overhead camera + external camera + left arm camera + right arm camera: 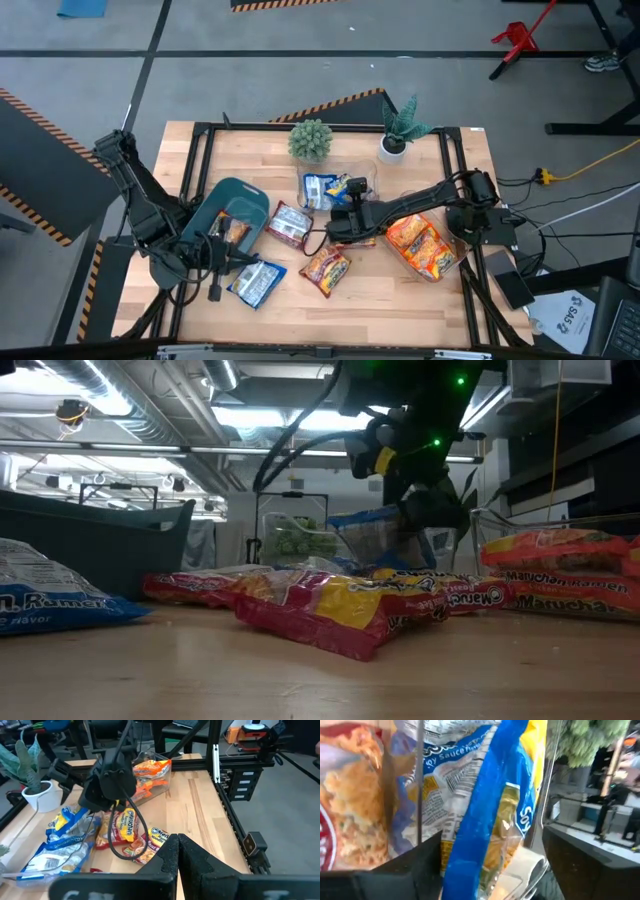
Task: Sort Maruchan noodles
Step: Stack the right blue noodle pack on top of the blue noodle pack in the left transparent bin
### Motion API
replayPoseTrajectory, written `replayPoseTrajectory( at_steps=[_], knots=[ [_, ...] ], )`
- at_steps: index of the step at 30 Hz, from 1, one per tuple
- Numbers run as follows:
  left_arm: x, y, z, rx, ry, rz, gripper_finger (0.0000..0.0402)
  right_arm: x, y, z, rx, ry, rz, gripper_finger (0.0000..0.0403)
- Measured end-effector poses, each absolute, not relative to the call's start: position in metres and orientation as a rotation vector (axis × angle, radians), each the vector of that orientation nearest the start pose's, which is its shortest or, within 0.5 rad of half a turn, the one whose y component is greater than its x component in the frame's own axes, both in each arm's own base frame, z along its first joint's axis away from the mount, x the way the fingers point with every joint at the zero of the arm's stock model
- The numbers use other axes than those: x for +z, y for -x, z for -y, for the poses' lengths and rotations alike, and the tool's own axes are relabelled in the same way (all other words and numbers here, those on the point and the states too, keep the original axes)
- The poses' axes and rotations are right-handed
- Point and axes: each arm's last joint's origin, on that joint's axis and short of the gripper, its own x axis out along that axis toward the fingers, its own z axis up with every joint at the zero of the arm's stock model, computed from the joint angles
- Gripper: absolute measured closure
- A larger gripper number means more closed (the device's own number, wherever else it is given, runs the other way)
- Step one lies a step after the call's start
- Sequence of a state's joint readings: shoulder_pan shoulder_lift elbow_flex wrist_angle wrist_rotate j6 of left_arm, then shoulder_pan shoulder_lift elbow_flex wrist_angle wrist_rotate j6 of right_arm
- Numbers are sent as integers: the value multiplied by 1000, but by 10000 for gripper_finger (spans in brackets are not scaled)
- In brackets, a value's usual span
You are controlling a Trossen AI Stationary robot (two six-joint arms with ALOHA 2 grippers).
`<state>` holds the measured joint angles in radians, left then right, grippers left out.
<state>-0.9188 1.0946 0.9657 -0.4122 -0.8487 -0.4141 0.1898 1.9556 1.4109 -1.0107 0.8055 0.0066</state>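
A clear tub (335, 188) at the table's middle holds blue-and-white noodle packets. My right gripper (487, 870) reaches into it, open, with an upright blue packet (492, 815) between its fingers. Another clear tub (425, 245) on the right holds orange packets. Loose on the table lie a red-brown packet (290, 225), a red-yellow one (325, 268) and a blue-and-white one (255, 283). My left gripper (177, 862) hangs shut and empty above the near left part of the table. My right gripper comes at the upright blue packet slanting down from the table's right, one finger (415, 865) on either side of it. Whether a finger touches the packet (470, 860) I cannot tell. The packet stands on edge among the others in the tub.
A dark teal bin (230, 200) stands at the left beside my left arm, with an orange packet (235, 232) inside. Two potted plants (310, 140) (398, 128) stand at the far edge. A black cable (130, 835) droops from my right arm over the loose packets.
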Motion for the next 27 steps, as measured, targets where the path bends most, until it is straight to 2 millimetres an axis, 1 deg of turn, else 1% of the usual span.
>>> replayPoseTrajectory(
  at_steps=[4,6,9,13,18,21,24,27],
  knots=[
    [321,-153,165,2,-10,-351,401,199,-357,-49,-457,686,-1377,92],
    [321,-153,165,2,-13,-353,401,210,-355,-49,-452,659,-1348,92],
    [320,-153,165,3,-17,-359,401,221,-351,-48,-460,625,-1322,95],
    [320,-153,164,3,-21,-363,401,239,-344,-48,-434,504,-1276,95],
    [320,-153,164,3,-22,-364,401,251,-337,-50,-398,346,-1249,95],
    [320,-153,164,3,-23,-364,401,252,-339,-52,-346,256,-1238,98],
    [319,-152,164,3,-24,-365,401,251,-341,-54,-314,212,-1222,122],
    [319,-153,164,3,-25,-365,401,247,-340,-54,-321,187,-1227,171]
  ],
)
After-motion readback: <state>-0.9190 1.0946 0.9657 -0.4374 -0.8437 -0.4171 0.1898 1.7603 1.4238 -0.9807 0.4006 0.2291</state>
